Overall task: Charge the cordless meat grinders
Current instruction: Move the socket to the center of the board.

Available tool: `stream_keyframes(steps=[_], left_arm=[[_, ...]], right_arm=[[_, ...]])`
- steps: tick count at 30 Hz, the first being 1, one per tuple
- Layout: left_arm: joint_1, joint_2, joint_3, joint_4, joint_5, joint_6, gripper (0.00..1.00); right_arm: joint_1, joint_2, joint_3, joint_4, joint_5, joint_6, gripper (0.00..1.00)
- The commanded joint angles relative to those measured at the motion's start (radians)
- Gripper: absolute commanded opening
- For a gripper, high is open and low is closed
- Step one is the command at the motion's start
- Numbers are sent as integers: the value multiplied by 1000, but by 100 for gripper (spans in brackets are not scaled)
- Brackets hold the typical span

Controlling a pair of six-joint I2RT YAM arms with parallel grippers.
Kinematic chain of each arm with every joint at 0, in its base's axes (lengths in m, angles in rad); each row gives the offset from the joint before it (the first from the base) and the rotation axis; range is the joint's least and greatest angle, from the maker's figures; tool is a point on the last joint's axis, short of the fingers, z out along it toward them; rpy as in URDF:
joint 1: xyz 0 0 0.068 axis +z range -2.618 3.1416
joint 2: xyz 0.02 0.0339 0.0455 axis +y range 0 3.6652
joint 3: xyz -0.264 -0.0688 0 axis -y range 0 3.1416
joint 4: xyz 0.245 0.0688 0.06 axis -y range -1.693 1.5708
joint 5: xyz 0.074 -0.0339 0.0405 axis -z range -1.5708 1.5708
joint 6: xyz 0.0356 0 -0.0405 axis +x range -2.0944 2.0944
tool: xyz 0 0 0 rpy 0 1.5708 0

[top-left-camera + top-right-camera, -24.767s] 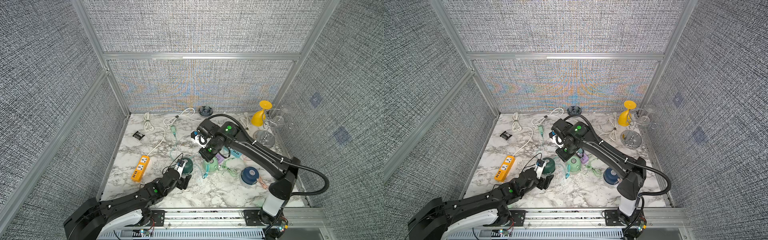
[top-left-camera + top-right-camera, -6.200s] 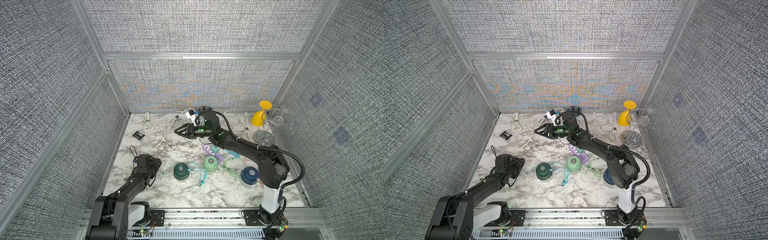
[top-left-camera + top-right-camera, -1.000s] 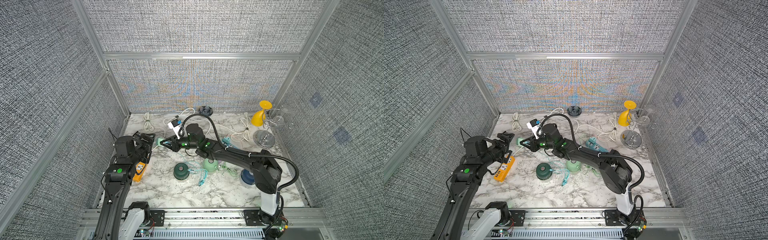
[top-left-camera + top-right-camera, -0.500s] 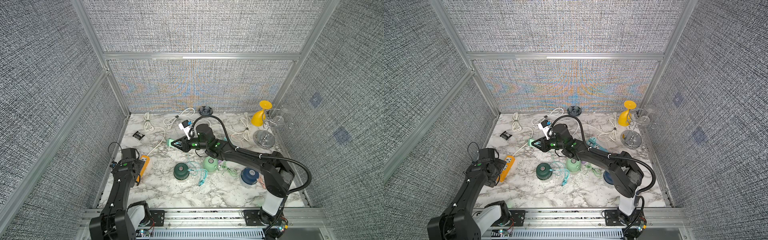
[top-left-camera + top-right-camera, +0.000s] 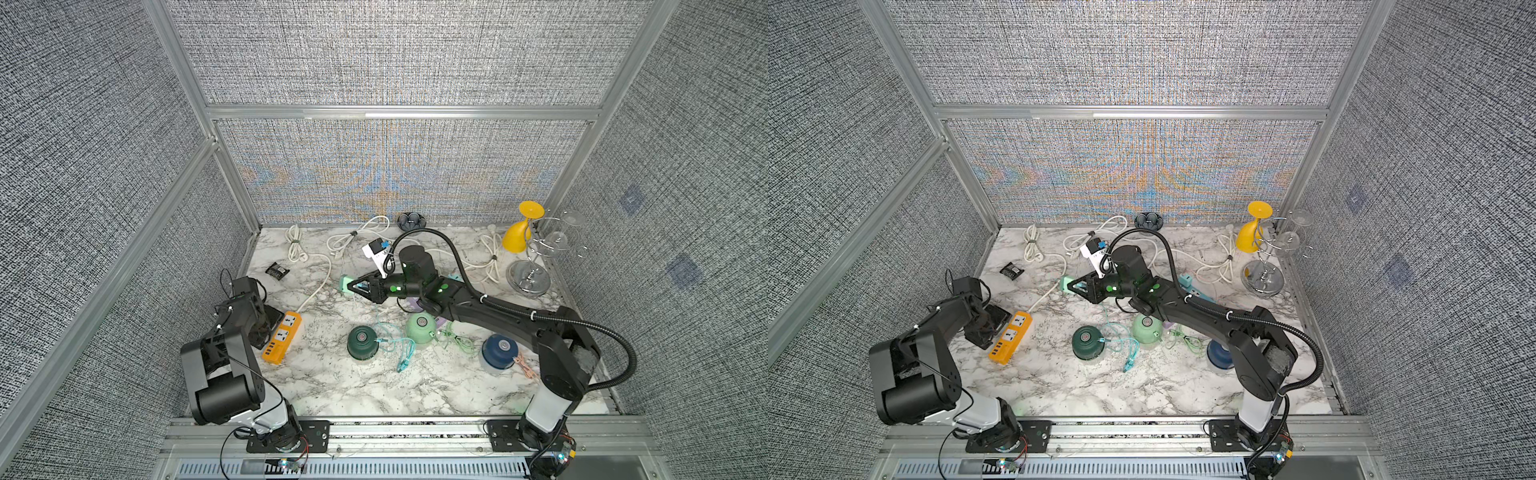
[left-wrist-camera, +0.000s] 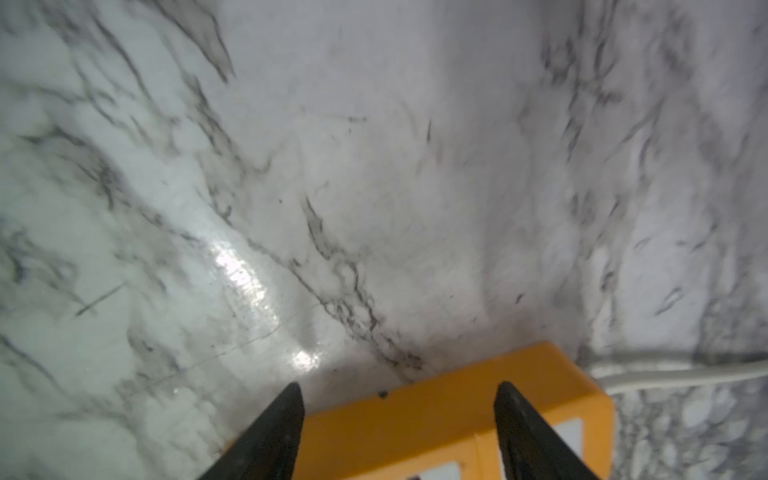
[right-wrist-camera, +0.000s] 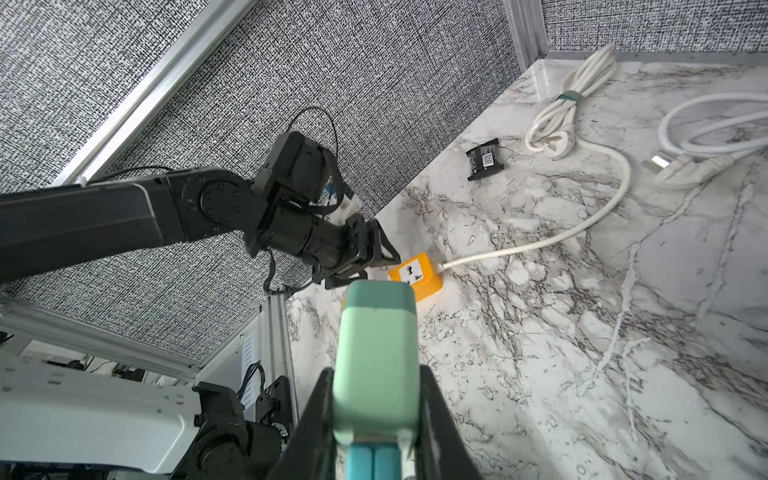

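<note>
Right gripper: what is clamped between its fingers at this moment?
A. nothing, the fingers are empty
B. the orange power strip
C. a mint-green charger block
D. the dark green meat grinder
C: in the right wrist view the right gripper is closed on a mint-green charger block, while in a top view the dark green meat grinder and the orange power strip lie well apart from it.

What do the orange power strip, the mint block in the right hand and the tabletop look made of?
Orange power strip: likely moulded plastic, smooth, faint sheen, rounded edges. Mint block: plastic too, matte, even colour, soft corners. Tabletop: glossy marble-look surface with grey veins and glare; stone or laminate, cannot tell.
</note>
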State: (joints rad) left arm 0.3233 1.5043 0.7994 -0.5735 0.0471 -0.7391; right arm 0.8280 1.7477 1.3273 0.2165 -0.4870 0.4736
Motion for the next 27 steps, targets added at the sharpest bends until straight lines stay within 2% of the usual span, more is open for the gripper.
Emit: stream_keyframes(steps=[1, 8, 12, 15, 20, 23, 27], left_arm=[[-6, -33, -70, -8, 86, 16, 68], [-81, -149, -203, 113, 226, -110, 66], [-170, -131, -219, 203, 279, -208, 66], [-228, -116, -237, 271, 282, -270, 66], [-259, -117, -273, 371, 296, -341, 66], [-271, -173, -247, 319, 263, -314, 69], [-272, -316, -271, 220, 189, -286, 68]], right_arm=[[-7, -10, 10, 8, -2, -8, 0], [-13, 8, 49, -42, -16, -27, 0], [-13, 30, 111, -172, 14, -53, 0], [-15, 62, 204, -351, 54, -83, 0], [-12, 127, 347, -577, 79, -115, 0], [4, 187, 449, -712, 77, -129, 0], [43, 252, 569, -847, 152, -130, 0]])
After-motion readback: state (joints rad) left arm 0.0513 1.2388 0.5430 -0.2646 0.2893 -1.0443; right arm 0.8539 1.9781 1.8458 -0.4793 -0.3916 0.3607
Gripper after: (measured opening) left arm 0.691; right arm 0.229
